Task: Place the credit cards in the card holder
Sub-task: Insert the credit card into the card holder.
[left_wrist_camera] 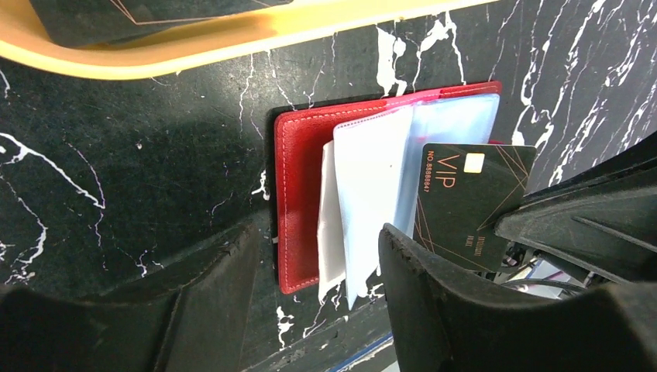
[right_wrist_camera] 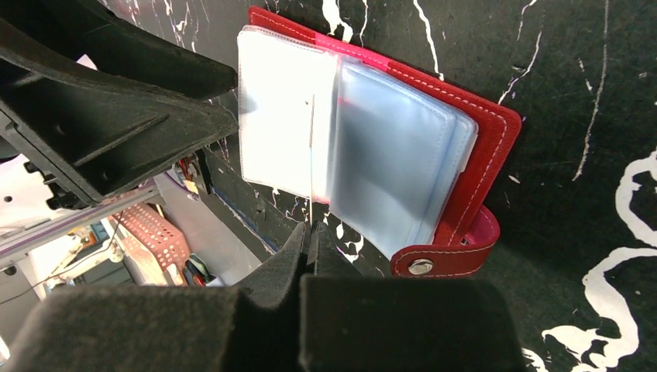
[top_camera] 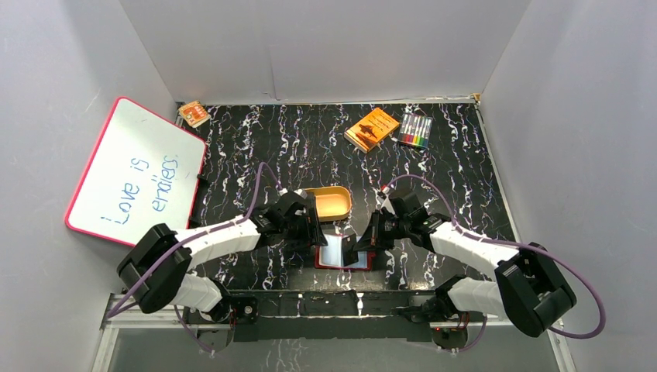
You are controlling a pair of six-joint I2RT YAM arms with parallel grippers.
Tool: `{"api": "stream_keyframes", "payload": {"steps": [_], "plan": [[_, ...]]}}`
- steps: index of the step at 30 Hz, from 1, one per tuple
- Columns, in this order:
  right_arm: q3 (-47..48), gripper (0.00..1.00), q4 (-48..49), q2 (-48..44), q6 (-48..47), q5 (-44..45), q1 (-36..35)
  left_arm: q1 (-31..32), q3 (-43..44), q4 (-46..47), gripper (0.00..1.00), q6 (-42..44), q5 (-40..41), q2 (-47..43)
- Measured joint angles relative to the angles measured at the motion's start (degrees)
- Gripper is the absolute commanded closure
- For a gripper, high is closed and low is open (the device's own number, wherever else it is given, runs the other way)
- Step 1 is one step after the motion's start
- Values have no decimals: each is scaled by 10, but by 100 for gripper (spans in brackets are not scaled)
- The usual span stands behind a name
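The card holder [top_camera: 342, 256] lies open on the black marbled table, red cover [left_wrist_camera: 298, 194] down, its pale sleeves [left_wrist_camera: 372, 178] fanned up. My right gripper [right_wrist_camera: 311, 232] is shut on a black VIP credit card [left_wrist_camera: 465, 201], seen edge-on in the right wrist view, card edge [right_wrist_camera: 311, 155]. The card's front edge stands at the sleeves. My left gripper [left_wrist_camera: 310, 240] is open, one finger [left_wrist_camera: 194, 302] outside the red cover, the other finger [left_wrist_camera: 449, 310] over the sleeves' near corner. Another dark card [left_wrist_camera: 116, 15] lies in the tan tray [left_wrist_camera: 232, 46].
The tan tray [top_camera: 341, 194] sits just behind the card holder. An orange box [top_camera: 372, 128] and a marker pack [top_camera: 415, 130] lie at the back right. A whiteboard [top_camera: 135, 174] leans at the left. The table's near edge runs just below the holder.
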State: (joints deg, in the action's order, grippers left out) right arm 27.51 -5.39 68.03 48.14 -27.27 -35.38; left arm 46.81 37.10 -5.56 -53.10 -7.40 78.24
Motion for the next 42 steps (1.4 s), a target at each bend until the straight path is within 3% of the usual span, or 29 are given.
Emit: {"api": "stream_keyframes", "payload": {"steps": [42], "plan": [[-29, 100, 120, 86, 38, -5, -12, 1, -21, 47, 79, 0, -9, 41]]}}
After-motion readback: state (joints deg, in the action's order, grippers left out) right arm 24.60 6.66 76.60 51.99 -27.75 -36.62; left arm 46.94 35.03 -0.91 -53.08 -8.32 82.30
